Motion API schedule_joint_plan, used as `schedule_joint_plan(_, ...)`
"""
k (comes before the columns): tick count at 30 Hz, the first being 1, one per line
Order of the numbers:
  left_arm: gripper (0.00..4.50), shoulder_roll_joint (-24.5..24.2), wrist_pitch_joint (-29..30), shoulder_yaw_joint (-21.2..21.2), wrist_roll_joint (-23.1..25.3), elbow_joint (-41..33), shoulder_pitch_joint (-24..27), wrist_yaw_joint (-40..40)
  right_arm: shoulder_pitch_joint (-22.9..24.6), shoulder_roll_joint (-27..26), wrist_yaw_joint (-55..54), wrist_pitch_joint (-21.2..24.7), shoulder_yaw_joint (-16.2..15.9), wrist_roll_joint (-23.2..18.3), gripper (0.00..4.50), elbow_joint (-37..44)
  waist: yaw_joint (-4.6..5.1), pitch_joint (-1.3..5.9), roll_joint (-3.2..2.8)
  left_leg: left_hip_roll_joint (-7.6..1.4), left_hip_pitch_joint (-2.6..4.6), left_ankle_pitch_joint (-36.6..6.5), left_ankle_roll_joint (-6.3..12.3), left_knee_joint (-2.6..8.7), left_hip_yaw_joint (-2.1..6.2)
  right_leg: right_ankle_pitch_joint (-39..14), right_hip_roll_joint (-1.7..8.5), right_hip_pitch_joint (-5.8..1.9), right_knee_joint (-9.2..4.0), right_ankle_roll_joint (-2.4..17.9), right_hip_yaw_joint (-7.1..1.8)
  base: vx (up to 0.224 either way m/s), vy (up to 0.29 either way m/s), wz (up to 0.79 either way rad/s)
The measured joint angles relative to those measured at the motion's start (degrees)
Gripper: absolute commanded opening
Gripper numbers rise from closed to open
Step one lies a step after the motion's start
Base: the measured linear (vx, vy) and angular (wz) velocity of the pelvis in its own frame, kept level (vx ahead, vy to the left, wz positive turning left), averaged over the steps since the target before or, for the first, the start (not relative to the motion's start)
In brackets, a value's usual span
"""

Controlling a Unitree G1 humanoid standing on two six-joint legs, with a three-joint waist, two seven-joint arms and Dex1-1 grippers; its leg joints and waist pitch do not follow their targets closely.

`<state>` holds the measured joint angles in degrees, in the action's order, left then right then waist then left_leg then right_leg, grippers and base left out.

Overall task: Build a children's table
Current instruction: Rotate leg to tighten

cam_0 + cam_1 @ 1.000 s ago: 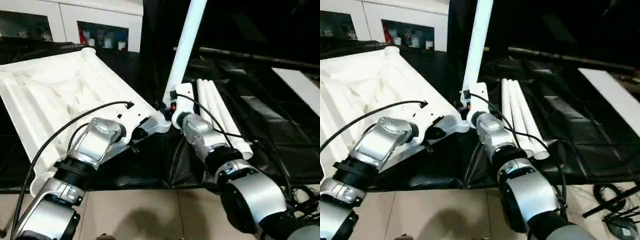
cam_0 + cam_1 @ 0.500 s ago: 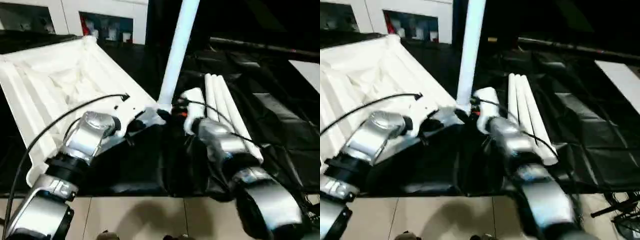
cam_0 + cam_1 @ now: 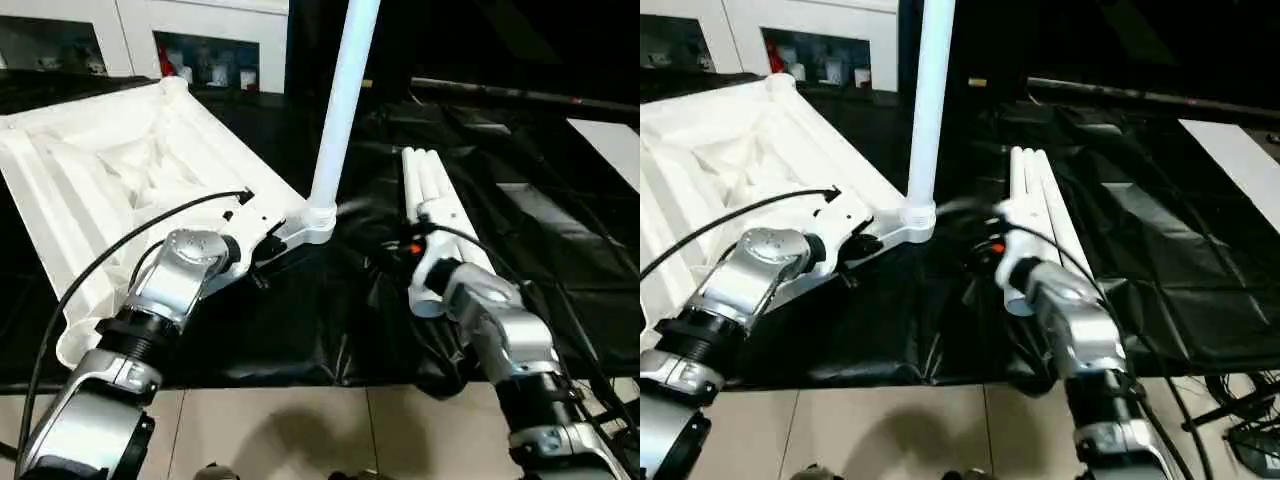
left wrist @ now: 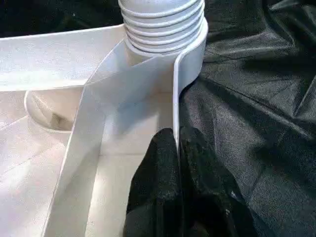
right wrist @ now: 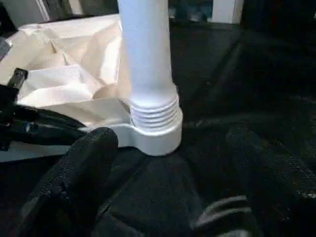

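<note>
Left gripper (image 4: pixel 177 148) pinches table top (image 3: pixel 100 190) rim near corner socket. Leg (image 3: pixel 340 110) stands upright in socket. Right gripper (image 5: pixel 170 163) spread, just right of it.

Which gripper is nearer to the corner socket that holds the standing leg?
The left. The left gripper is shut on the tabletop rim right beside the corner socket where the leg stands. The right gripper is open, apart from the socket, touching nothing.
</note>
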<state>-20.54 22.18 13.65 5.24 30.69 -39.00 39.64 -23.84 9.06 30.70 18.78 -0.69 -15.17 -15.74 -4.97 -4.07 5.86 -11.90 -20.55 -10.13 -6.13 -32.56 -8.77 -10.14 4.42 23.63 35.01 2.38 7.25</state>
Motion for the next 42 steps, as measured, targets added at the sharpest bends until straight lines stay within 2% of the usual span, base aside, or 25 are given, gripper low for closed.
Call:
schedule_joint_plan(1, 0.00, 0.30, -0.10, 0.00, -0.09, 0.01, -0.10, 0.02, 0.35, 0.10, -0.14, 0.43, -0.01, 0.05, 3.91, 0.21, 0.12, 0.05, -0.19, 0.20, -0.50, 0.04, 0.07, -0.23, 1.06, 0.08, 0.05, -0.09, -0.11, 0.20, 0.68, 0.008, -0.011, 0.23)
schedule_joint_plan(2, 0.00, 0.69, -0.55, 0.02, -0.35, 0.00, -0.27, 0.07, 0.78, 0.18, -0.20, 1.03, -0.31, 0.13, 3.91, 0.63, 0.56, 0.01, -0.55, 0.27, -1.54, 0.30, 0.52, -0.81, 2.67, -0.03, 0.18, -0.33, -0.33, 0.42, 2.17, 0.008, -0.011, 0.23)
schedule_joint_plan(5, 0.00, 0.75, -0.95, 0.16, -0.56, 0.38, -1.17, 0.19, 1.32, -0.29, -0.49, 3.46, -2.23, 0.16, 3.91, 3.24, 1.29, 0.00, -1.15, 0.48, -3.42, 0.54, 0.89, -1.57, 5.18, -0.40, 0.51, -0.49, -0.34, 0.85, 4.77, 0.016, -0.023, 0.44)
schedule_joint_plan(7, 0.00, 0.58, -1.00, 0.15, -0.56, 0.71, -1.42, 0.18, 1.14, -0.38, -0.70, 3.80, -2.22, 0.15, 3.91, 3.50, 1.68, -0.04, -1.41, 1.04, -3.98, 0.80, 1.19, -1.60, 6.59, -0.80, 0.95, -0.76, -0.12, 0.87, 5.96, -0.006, -0.026, 0.37)
schedule_joint_plan(9, 0.00, 0.14, -0.99, 0.07, -0.55, 0.99, -1.42, 0.18, 1.04, -0.39, -0.82, 4.23, -2.22, 0.15, 3.91, 3.49, 1.81, -0.10, -1.53, 1.24, -4.04, 0.95, 0.93, -1.63, 7.45, -1.03, 0.97, -1.17, -0.03, 0.84, 6.44, -0.010, -0.027, 0.32)
schedule_joint_plan(11, 0.00, -0.49, -0.98, 0.05, -0.51, 1.17, -1.41, 0.18, 1.04, -0.37, -0.75, 4.51, -2.23, 0.16, 3.91, 3.49, 2.14, -0.19, -1.68, 1.92, -4.20, 1.04, 0.53, -1.60, 8.68, -1.34, 0.97, -1.61, 0.03, 0.77, 6.89, -0.018, -0.017, 0.25)
schedule_joint_plan(14, 0.00, -0.90, -0.96, -0.27, -0.51, 1.18, -1.41, 0.17, 1.04, -0.37, -0.64, 4.96, -2.48, 0.19, 3.91, 3.49, 2.29, -0.19, -1.74, 2.16, -4.77, 1.00, 0.17, -1.59, 10.03, -1.62, 0.99, -1.97, 0.09, 0.84, 7.60, -0.012, -0.022, 0.36)
schedule_joint_plan(15, 0.00, -1.02, -0.92, -0.28, -0.51, 1.18, -1.40, 0.17, 1.03, -0.37, -0.65, 5.00, -2.69, 0.19, 3.91, 3.49, 2.32, -0.22, -1.80, 2.35, -4.82, 1.08, 0.04, -1.56, 10.27, -1.74, 0.98, -2.11, 0.20, 0.80, 7.64, -0.003, -0.029, 0.32)
schedule_joint_plan(19, 0.00, -1.47, -0.78, -0.28, -0.52, 1.23, -1.37, 0.22, 0.96, -0.39, -0.79, 5.59, -3.25, 0.26, 3.91, 3.49, 2.75, -0.31, -1.95, 3.76, -4.92, 1.55, -0.71, -0.97, 12.16, -2.34, 0.98, -2.74, 0.39, 0.61, 7.61, 0.003, -0.006, 0.23)
schedule_joint_plan(22, 0.00, -1.55, -0.80, -0.31, -0.55, 1.23, -1.38, 0.27, 0.53, -0.38, -0.83, 5.59, -3.25, 0.37, 3.91, 3.45, 2.98, -0.17, -2.19, 4.41, -5.38, 1.78, -0.77, -0.88, 13.16, -2.74, 0.96, -2.81, 0.58, 0.45, 7.62, 0.011, -0.010, 0.29)
schedule_joint_plan(24, 0.00, -1.54, -0.79, -0.30, -0.56, 1.26, -1.38, 0.53, 0.51, -0.38, -0.85, 5.58, -3.28, 0.62, 3.91, 3.36, 3.00, -0.20, -2.37, 4.24, -5.41, 1.77, -0.77, -0.88, 13.00, -3.19, 0.96, -3.20, 0.65, 0.22, 7.60, 0.019, -0.011, 0.26)
schedule_joint_plan(26, 0.00, -1.61, -0.71, -0.29, -0.56, 1.82, -1.14, 0.98, 0.59, -0.74, -1.04, 5.70, -3.28, 0.61, 3.91, 3.30, 2.71, -0.47, -2.75, 2.08, -3.81, 1.73, -0.77, -0.80, 10.53, -3.60, 0.46, -4.47, 0.32, 0.00, 6.88, 0.059, -0.031, 0.13)
schedule_joint_plan(27, 0.00, -1.69, -0.61, -0.29, -0.54, 2.25, -1.02, 1.08, 0.59, -0.96, -1.09, 5.71, -3.28, 0.59, 3.91, 3.31, 2.60, -0.61, -2.99, 1.44, -3.22, 1.62, -0.71, -0.72, 9.21, -3.94, 0.25, -5.17, 0.16, -0.34, 6.45, 0.062, -0.023, -0.04)
schedule_joint_plan(28, 0.00, -1.69, -0.55, -0.29, -0.54, 2.79, -1.01, 1.17, 0.65, -0.92, -1.11, 5.71, -3.29, 0.60, 3.91, 3.33, 2.50, -0.70, -3.12, 0.64, -2.00, 1.36, -0.60, -0.53, 7.77, -4.18, 0.00, -5.88, -0.05, -0.50, 5.72, 0.073, -0.005, -0.07)
schedule_joint_plan(29, 0.00, -1.69, -0.50, -0.29, -0.53, 3.03, -0.98, 1.18, 0.66, -0.83, -1.12, 5.71, -3.32, 0.60, 3.91, 3.34, 2.33, -0.71, -3.13, 0.16, -1.48, 1.19, -0.52, -0.36, 6.71, -4.44, 0.00, -6.22, -0.10, -0.66, 5.31, 0.073, -0.005, -0.07)
schedule_joint_plan(30, 0.00, -1.67, -0.50, -0.29, -0.55, 3.21, -0.98, 1.18, 0.71, -0.66, -1.12, 5.71, -3.35, 0.61, 3.91, 3.36, 1.98, -0.71, -3.14, -0.11, -1.27, 1.10, -0.47, -0.19, 5.59, -4.55, -0.01, -6.56, -0.22, -0.81, 4.92, 0.091, 0.007, -0.05)
schedule_joint_plan(32, 0.00, -1.57, -0.51, -0.29, -0.59, 3.32, -1.00, 1.20, 0.83, -0.23, -1.10, 5.71, -3.42, 0.62, 3.91, 3.37, 1.27, -0.65, -3.12, -0.40, -0.57, 1.04, -0.33, 0.37, 4.26, -4.74, -0.01, -6.99, -0.66, -1.02, 4.29, 0.088, 0.019, -0.07)
schedule_joint_plan(33, 0.00, -1.51, -0.55, -0.29, -0.70, 3.32, -1.17, 1.20, 0.94, 0.05, -1.08, 5.70, -3.52, 0.85, 3.91, 3.37, 0.93, -0.60, -3.17, -0.87, -0.36, 1.02, -0.26, 0.68, 3.33, -4.67, -0.05, -7.30, -1.27, -0.91, 4.25, 0.113, 0.017, -0.06)
schedule_joint_plan(34, 0.00, -1.45, -0.60, -0.29, -0.91, 3.31, -1.35, 1.22, 1.10, 0.15, -1.09, 5.70, -3.53, 1.23, 3.91, 3.36, 0.56, -0.56, -3.19, -1.15, 0.22, 1.04, -0.01, 0.73, 2.68, -4.82, -0.11, -7.56, -1.56, -1.06, 4.20, 0.144, 0.020, -0.03)
schedule_joint_plan(36, 0.00, -1.51, -0.71, -0.37, -1.02, 3.31, -1.51, 1.24, 1.08, 0.04, -1.07, 5.70, -3.76, 1.30, 3.91, 3.41, 0.19, -0.44, -3.02, -1.13, 0.72, 0.57, 0.99, 0.77, 2.30, -5.35, -0.10, -7.63, -1.50, -1.20, 3.37, 0.160, 0.013, -0.05)
schedule_joint_plan(38, 0.00, -1.81, -0.74, -0.69, -0.99, 3.45, -1.57, 1.21, 1.03, -0.10, -1.06, 5.70, -4.25, 1.33, 3.91, 3.43, 0.23, -0.37, -2.91, -0.71, 1.42, -0.22, 1.39, 0.60, 2.01, -6.61, 0.07, -7.11, -0.29, -0.65, 2.04, 0.172, -0.003, -0.06)
schedule_joint_plan(39, 0.00, -2.05, -0.73, -0.94, -0.95, 3.65, -1.58, 1.19, 1.02, -0.20, -1.03, 5.69, -4.29, 1.32, 3.91, 3.49, 0.40, -0.20, -2.59, -0.39, 1.56, -0.53, 1.69, 0.46, 1.89, -7.35, 0.15, -6.70, 0.63, -0.41, 1.02, 0.141, -0.008, -0.03)
schedule_joint_plan(40, 0.00, -2.12, -0.73, -1.26, -0.89, 3.81, -1.62, 1.15, 1.05, -0.10, -1.05, 5.69, -4.27, 1.34, 3.91, 3.55, 0.47, 0.04, -2.22, 0.02, 1.52, -0.94, 2.38, 0.22, 1.75, -7.98, 0.42, -6.73, 1.32, -1.28, 0.38, 0.139, -0.023, -0.02)
schedule_joint_plan(41, 0.00, -1.99, -0.72, -1.41, -0.83, 3.93, -1.69, 1.04, 1.15, 0.29, -1.12, 5.69, -4.15, 1.38, 3.91, 3.56, -0.10, 0.19, -2.09, 0.31, 0.57, -1.94, 4.48, -1.02, 1.43, -8.27, -0.02, -6.94, 1.59, -2.15, -0.36, 0.139, -0.023, -0.02)
schedule_joint_plan(42, 0.00, -1.63, -0.71, -1.36, -0.80, 3.94, -1.82, 1.03, 1.39, 0.73, -1.17, 5.66, -3.97, 1.40, 3.91, 3.57, -0.21, 0.25, -2.17, 0.21, -0.23, -2.72, 7.09, -2.38, 1.57, -8.60, -0.33, -7.28, 1.45, -2.23, -0.46, 0.122, -0.022, 0.11)
